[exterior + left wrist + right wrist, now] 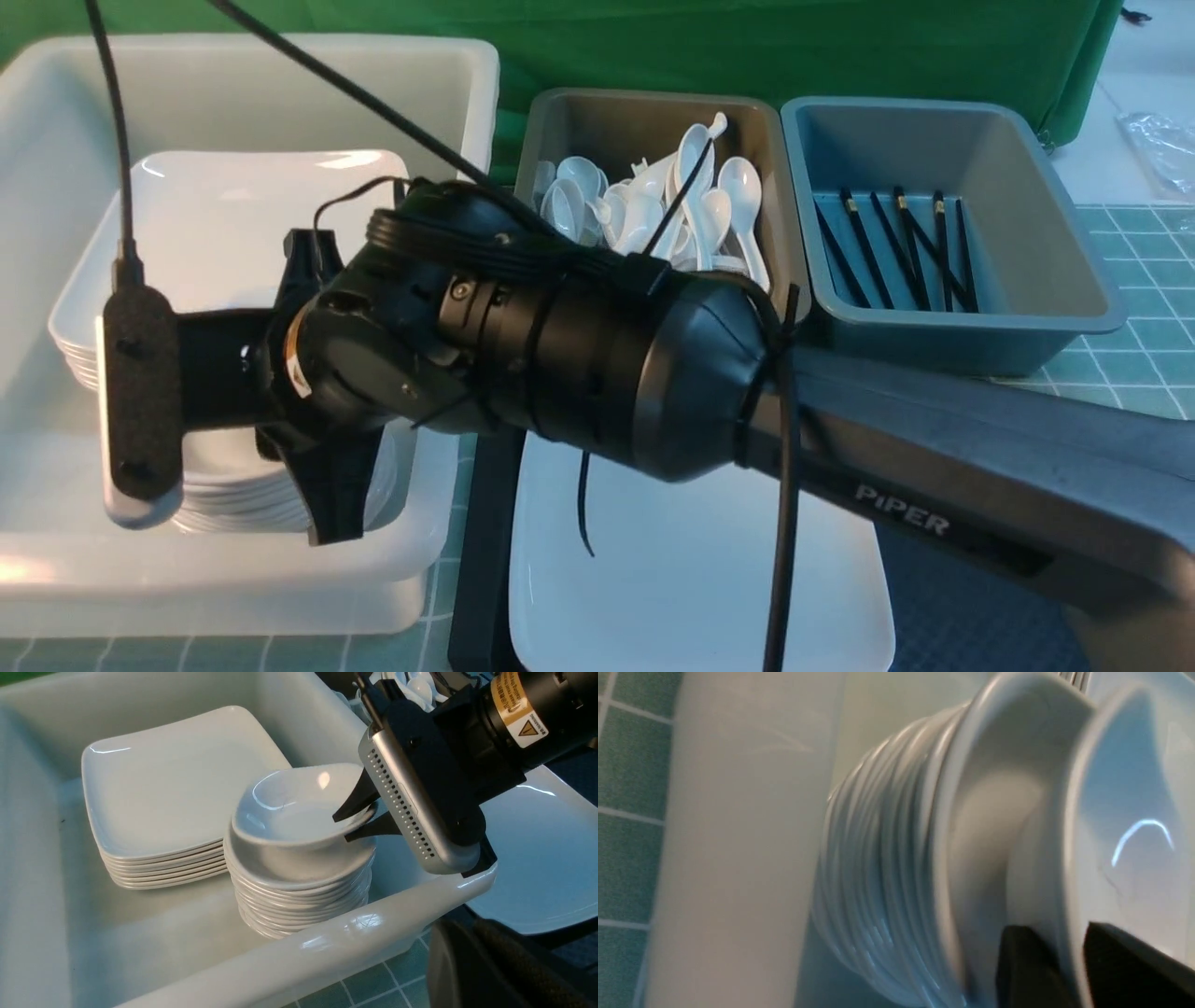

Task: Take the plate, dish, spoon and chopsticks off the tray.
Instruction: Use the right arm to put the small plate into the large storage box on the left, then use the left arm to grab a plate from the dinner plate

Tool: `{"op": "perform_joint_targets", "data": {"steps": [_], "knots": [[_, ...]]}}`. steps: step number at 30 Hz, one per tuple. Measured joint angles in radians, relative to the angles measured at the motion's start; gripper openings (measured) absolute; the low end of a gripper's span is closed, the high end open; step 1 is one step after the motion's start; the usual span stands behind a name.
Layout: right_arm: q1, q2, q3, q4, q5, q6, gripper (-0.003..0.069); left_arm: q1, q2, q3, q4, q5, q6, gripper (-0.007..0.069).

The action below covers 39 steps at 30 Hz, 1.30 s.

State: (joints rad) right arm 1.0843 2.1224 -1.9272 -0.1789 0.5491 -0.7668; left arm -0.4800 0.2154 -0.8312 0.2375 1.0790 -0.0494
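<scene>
The small white dish (289,812) lies tilted on top of a stack of like dishes (299,891) in the white tub (327,947). My right gripper (342,828) reaches in from over the tray. Its jaws stand a little apart astride the dish's rim (1073,858), one finger inside the bowl and one under it. The large plate (700,560) lies on the black tray (481,560) beneath my right arm. White spoons (653,201) fill the grey tub, and black chopsticks (896,247) lie in the blue tub. My left gripper (472,926) hovers shut and empty outside the white tub.
A stack of large square plates (173,788) sits in the white tub beside the dish stack. The grey tub (560,112) and the blue tub (1046,187) stand beyond the tray. My right arm (607,364) spans the scene's middle and hides much of the tray.
</scene>
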Motion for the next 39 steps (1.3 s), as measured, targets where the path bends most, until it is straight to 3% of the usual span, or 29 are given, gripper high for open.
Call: {"op": "perform_joint_targets", "data": {"steps": [4,8,12,16,18,19,22,27,31,33,37,39], "knots": [[0.017,-0.015,0.000,-0.011,0.007,0.001,0.0493,0.000,0.000,0.000,-0.024,-0.022,0.014,0.0017],[0.037,-0.085,0.000,-0.010,0.108,0.004,0.0564,0.000,0.002,0.000,-0.086,-0.070,0.065,0.0017],[0.040,-0.193,-0.001,-0.014,0.347,0.065,0.0500,0.000,0.051,0.000,-0.165,-0.093,0.146,0.0017],[0.027,-0.299,0.006,-0.030,0.582,0.175,0.0358,0.000,0.190,0.000,-0.246,-0.100,0.284,0.0017],[0.006,-0.352,0.037,-0.042,0.582,0.268,0.0253,0.000,0.305,0.000,-0.328,-0.121,0.421,0.0017],[0.001,-0.364,0.047,-0.045,0.582,0.288,0.0235,0.000,0.305,0.000,-0.338,-0.124,0.434,0.0017],[-0.055,-0.483,0.181,-0.067,0.582,0.445,0.0130,-0.007,0.479,0.000,-0.509,-0.164,0.649,0.0017],[-0.122,-0.754,0.491,-0.088,0.582,0.636,0.0099,-0.088,0.713,0.000,-0.649,-0.257,0.877,0.0017],[-0.124,-0.968,0.715,-0.086,0.570,0.746,0.0096,-0.232,0.907,0.000,-0.519,-0.336,0.935,0.0017],[-0.123,-1.071,0.807,-0.086,0.544,0.799,0.0096,-0.328,1.029,0.000,-0.371,-0.346,0.937,0.0019],[-0.123,-1.212,0.905,-0.086,0.507,0.862,0.0096,-0.408,1.170,0.000,-0.156,-0.403,0.890,0.0048],[-0.123,-1.278,0.943,-0.086,0.490,0.881,0.0096,-0.424,1.245,0.000,-0.069,-0.459,0.867,0.0101]]}}
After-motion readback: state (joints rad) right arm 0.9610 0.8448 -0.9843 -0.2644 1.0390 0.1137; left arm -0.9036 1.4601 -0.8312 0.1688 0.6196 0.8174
